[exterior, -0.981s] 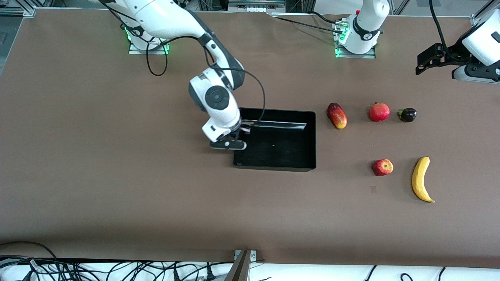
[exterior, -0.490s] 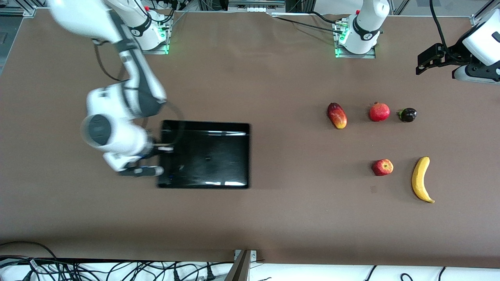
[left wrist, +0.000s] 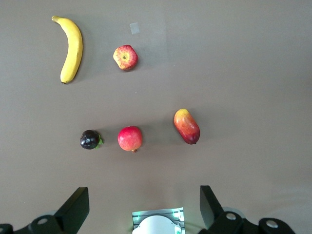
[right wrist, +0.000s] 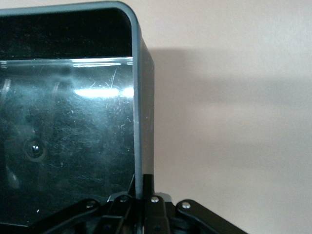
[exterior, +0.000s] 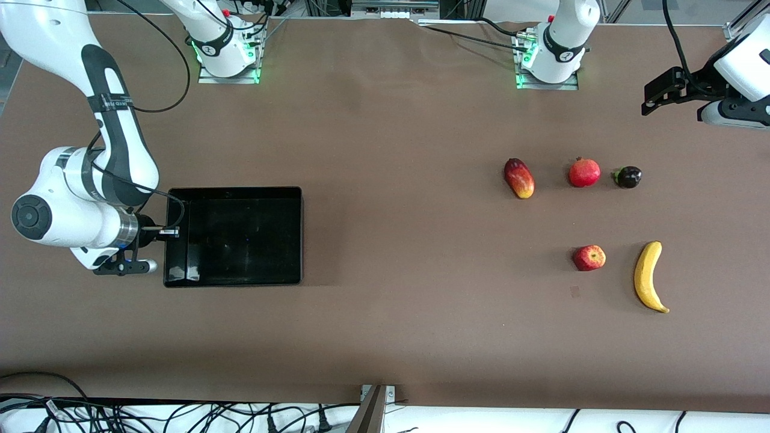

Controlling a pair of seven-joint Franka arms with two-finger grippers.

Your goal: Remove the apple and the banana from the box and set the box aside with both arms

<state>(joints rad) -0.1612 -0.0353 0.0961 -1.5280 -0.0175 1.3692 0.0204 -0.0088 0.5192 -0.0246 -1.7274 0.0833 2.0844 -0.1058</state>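
Observation:
The glossy black box [exterior: 240, 192] is at the right arm's end of the table. My right gripper [exterior: 163, 231] is shut on the box's end wall, which shows in the right wrist view [right wrist: 142, 112] pinched between the two fingers. The red apple [exterior: 589, 257] and the yellow banana [exterior: 647, 276] lie toward the left arm's end of the table, and both show in the left wrist view, apple [left wrist: 126, 57] and banana [left wrist: 71, 48]. My left gripper [exterior: 662, 91] hangs high over the table's edge at the left arm's end, open and empty [left wrist: 141, 204].
A red-yellow mango-like fruit [exterior: 518, 178], a round red pomegranate [exterior: 584, 172] and a small dark purple fruit [exterior: 628, 177] lie in a row farther from the front camera than the apple and banana. The arm bases [exterior: 548, 54] stand along the table's back edge.
My right gripper has lifted the black box and carried it from the middle of the table toward the right arm's end. The left arm and the fruits have not moved.

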